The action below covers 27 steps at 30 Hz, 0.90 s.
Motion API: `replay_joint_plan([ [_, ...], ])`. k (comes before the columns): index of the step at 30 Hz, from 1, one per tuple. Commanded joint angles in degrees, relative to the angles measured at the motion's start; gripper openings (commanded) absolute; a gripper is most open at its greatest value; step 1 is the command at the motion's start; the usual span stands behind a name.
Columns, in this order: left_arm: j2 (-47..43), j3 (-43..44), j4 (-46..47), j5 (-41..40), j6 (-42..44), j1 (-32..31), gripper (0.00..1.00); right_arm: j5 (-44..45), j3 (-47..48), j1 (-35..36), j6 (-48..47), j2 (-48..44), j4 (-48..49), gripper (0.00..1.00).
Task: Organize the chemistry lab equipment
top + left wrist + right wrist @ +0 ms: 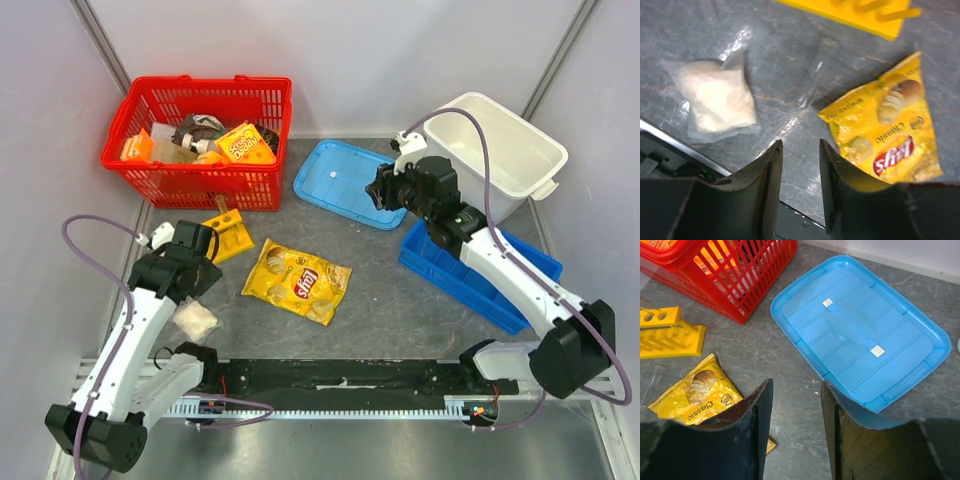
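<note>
The left hand (pixel 799 152), empty with fingers slightly apart, hovers between chip bag (pixel 890 135) and white pouch (pixel 715 100), so closing here would grab only air instead of the yellow test-tube rack (pixel 228 235) beside the red basket (pixel 200 178).

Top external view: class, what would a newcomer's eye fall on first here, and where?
The red basket, crammed with items, stands at the far left. A yellow Lay's chip bag lies flat mid-table, and a blue lid lies between the basket and the white tub at the far right.
</note>
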Motion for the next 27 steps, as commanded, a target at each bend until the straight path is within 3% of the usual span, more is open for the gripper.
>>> replay_joint_plan([
  [1,2.9,-4.2,-0.4,-0.6,-7.1,3.0,0.42,0.6,-2.9,0.0,-1.1,-5.8,3.9,0.52],
  [7,5.6,-11.3,0.6,0.8,-15.8,4.8,0.46,0.4,-7.2,0.0,-1.6,-8.5,8.1,0.54],
  [13,10.4,-13.1,-0.6,-3.7,-23.9,4.9,0.55,1.9,-7.6,0.0,-3.6,-7.2,7.9,0.55],
  [27,17.7,-19.0,9.0,-4.0,-27.0,7.9,0.56,2.2,-6.7,0.0,-5.3,-7.4,8.1,0.57],
])
